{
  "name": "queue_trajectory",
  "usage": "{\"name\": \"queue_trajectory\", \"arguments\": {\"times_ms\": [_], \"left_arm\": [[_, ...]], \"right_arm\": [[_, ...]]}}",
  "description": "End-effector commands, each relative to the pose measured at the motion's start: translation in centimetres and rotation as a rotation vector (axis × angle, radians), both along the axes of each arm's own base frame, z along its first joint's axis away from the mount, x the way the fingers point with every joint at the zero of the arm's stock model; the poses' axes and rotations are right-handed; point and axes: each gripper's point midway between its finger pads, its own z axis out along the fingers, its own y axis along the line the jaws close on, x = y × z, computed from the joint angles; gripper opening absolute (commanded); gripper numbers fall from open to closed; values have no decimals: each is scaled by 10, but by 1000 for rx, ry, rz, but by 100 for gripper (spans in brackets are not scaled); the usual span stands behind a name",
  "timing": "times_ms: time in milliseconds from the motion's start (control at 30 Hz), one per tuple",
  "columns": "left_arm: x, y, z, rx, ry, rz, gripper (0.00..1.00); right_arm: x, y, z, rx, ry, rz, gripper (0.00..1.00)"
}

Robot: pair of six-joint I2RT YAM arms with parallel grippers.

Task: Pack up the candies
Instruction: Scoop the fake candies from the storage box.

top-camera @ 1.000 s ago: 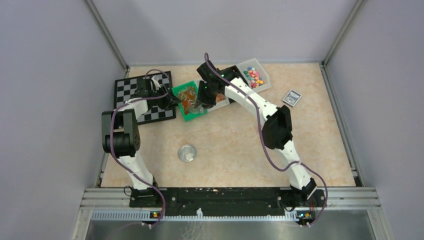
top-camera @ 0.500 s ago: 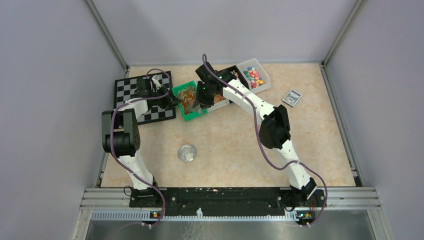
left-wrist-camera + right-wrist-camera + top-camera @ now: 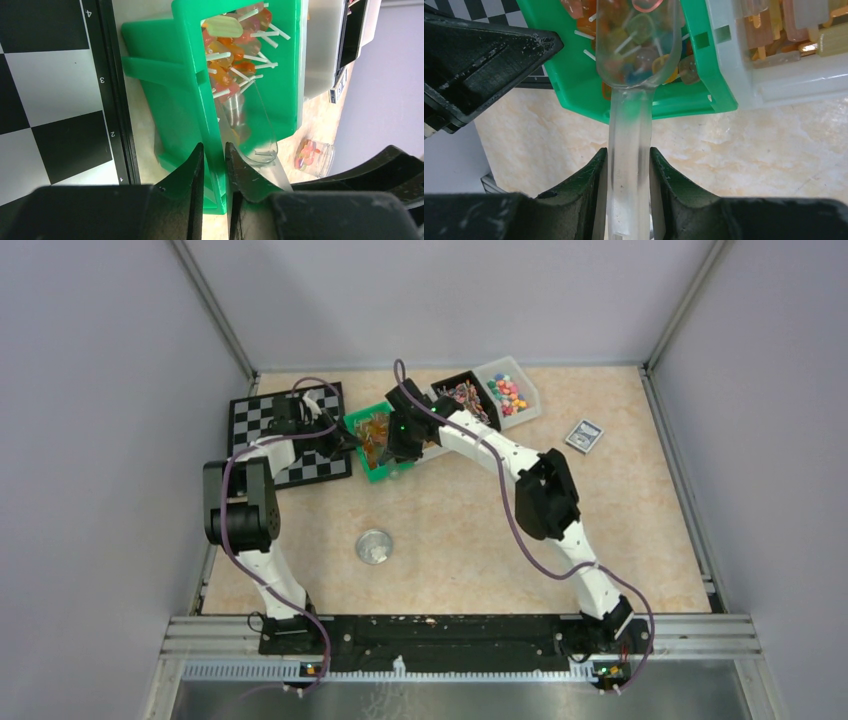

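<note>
A green bin [image 3: 372,443] holds orange, red and yellow candies on white sticks [image 3: 231,56]. My left gripper [image 3: 214,146] is shut on the green bin's left wall [image 3: 192,75]; in the top view it [image 3: 347,440] sits at the bin's left side. My right gripper [image 3: 628,151] is shut on the handle of the clear scoop [image 3: 639,45]. The scoop's bowl lies inside the green bin with a few candies [image 3: 640,30] in it. In the top view the right gripper [image 3: 400,443] is over the bin's right near part. The scoop also shows in the left wrist view [image 3: 252,127].
A white bin [image 3: 784,75] of wrapped sweets adjoins the green bin on the right. A black bin [image 3: 461,395] and a clear bin of mixed candies [image 3: 508,390] stand behind. A small glass jar with candies [image 3: 314,156], a round lid [image 3: 375,546], a checkerboard [image 3: 262,422] and a small card box [image 3: 584,435] lie around.
My right arm has shifted a little left and nearer with the scoop, dipping lower over the green bin, uncovering the black bin. The left gripper has held still.
</note>
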Motion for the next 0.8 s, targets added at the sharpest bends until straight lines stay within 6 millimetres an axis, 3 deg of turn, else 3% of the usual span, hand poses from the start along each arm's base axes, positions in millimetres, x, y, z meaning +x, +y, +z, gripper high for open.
{"name": "queue_trajectory", "arguments": {"times_ms": [0,167,500,767], "left_arm": [[-1,0,-9,2,18,-19,23],[-1,0,-9,-1,18,-21,23],[-1,-3,2,-16,-2,-34,42],[-2,-4,8,-21,-24,-43,42]], "right_arm": [[5,9,23,53,-121,32,0],[1,5,22,78,-144,36,0],[-9,-4,35,97,-144,23,0],[-12,-8,54,106,-156,22,0]]}}
